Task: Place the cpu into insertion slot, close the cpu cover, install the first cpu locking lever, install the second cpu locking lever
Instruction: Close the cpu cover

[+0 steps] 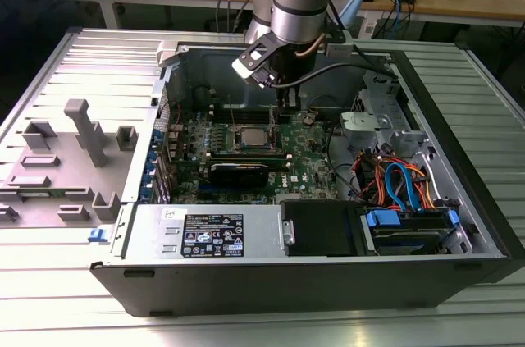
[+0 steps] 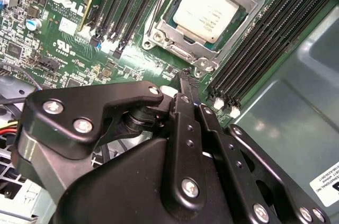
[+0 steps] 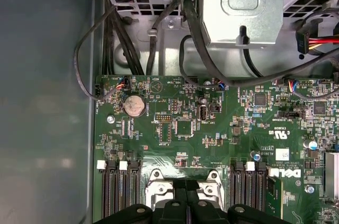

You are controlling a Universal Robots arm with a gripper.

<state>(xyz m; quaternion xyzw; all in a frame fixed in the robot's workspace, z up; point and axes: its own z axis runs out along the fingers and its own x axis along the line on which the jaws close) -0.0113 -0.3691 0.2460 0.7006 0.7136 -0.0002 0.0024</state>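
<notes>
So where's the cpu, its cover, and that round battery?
cpu [image 2: 209,9]: second wrist view, middle of its silver top.
cpu cover [image 2: 241,28]: second wrist view, frame edge beside the chip.
round battery [image 3: 133,106]: first wrist view, its centre.

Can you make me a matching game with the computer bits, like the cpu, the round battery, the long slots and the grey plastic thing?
Things:
1 cpu
2 coin battery
3 memory slots
4 plastic stand

Clues:
A long, black, in rows
B square, silver-grey, framed by the cpu cover
C round, silver
D grey, at the exterior view's left

Pairs: 1-B, 2-C, 3-A, 4-D
</notes>
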